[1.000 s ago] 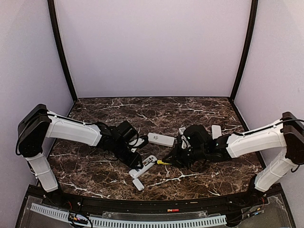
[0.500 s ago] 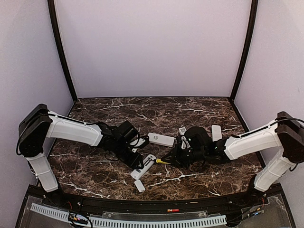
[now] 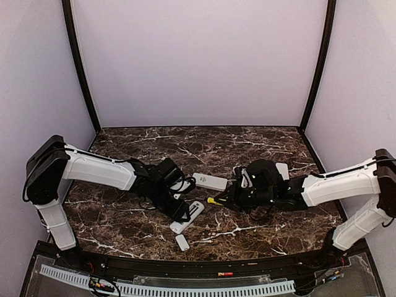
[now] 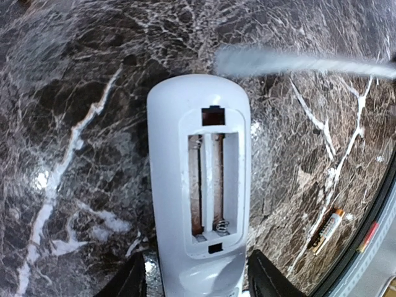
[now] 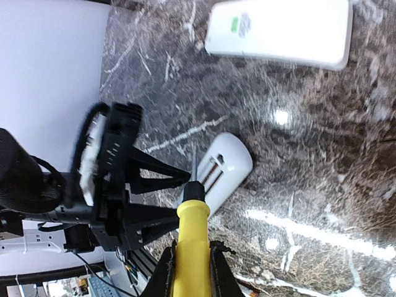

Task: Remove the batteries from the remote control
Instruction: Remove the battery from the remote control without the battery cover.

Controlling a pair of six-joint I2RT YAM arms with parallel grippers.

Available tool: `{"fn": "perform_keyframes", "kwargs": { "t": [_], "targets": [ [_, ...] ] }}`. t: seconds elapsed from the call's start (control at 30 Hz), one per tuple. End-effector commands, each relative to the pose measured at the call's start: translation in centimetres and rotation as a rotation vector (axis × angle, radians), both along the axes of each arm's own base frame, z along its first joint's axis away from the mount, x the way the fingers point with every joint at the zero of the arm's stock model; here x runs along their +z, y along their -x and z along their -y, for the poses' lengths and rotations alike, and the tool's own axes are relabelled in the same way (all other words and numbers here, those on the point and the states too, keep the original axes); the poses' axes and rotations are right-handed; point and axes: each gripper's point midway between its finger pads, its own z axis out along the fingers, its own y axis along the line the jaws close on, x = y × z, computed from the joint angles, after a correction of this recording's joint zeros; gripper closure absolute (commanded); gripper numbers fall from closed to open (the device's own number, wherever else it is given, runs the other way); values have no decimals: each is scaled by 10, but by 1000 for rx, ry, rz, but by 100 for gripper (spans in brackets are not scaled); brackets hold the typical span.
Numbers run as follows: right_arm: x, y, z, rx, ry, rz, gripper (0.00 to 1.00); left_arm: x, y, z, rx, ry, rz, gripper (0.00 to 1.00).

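One battery [image 4: 328, 230], orange-tipped, lies loose on the marble table [image 3: 247, 142], well to the near side of the remote control [image 4: 198, 185] and just beside the black rail at the table's near edge; no other batteries can be made out. The remote's battery bay [image 4: 209, 179] faces up with the lid off, and both slots show only bare springs and contacts, so unloading this remote looks finished. The remote lies a little left of the table's middle, its near end between the fingers of the left gripper [image 4: 201, 281]. They straddle it closely, but whether they pinch it or stand just free of it cannot be told. To its right, the right gripper [image 5: 189, 266] is clamped on the yellow-handled screwdriver [image 5: 192, 229], whose shaft points toward the remote's far end, apparently held clear above it. A small white cover [image 3: 182, 242] rests nearer the front, and a second white remote [image 3: 210, 181] lies just beyond, closed side up. The next move probably calls for letting go of the emptied remote and drawing the tool clear; whether the second one holds cells cannot be told.
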Motion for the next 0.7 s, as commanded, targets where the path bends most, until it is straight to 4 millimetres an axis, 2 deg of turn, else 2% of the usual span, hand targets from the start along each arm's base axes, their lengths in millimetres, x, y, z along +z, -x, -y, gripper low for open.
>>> {"fn": "perform_keyframes", "kwargs": {
  "t": [0.0, 0.03, 0.17, 0.27, 0.37, 0.5, 0.53, 0.67],
  "targets": [
    [47, -24, 21, -68, 64, 218, 100, 34, -11, -3, 59, 34, -18, 40],
    [50, -25, 27, -77, 83, 232, 100, 47, -18, 0, 66, 62, -4, 39],
    [49, -27, 49, -111, 145, 240, 100, 91, -41, -9, 99, 132, 38, 30],
    [43, -28, 63, -131, 162, 230, 100, 125, -63, -29, 145, 161, 88, 26],
    [35, -26, 66, -101, 128, 224, 100, 148, -88, -62, 225, 183, 127, 24],
    [25, -18, 55, -22, 69, 206, 100, 154, -109, -102, 345, 216, 128, 24],
    [20, -16, 52, -4, 63, 197, 100, 149, -108, -109, 364, 214, 113, 24],
    [2, -10, 44, 51, 69, 157, 100, 149, -118, -138, 448, 239, 134, 24]
  ]
}}
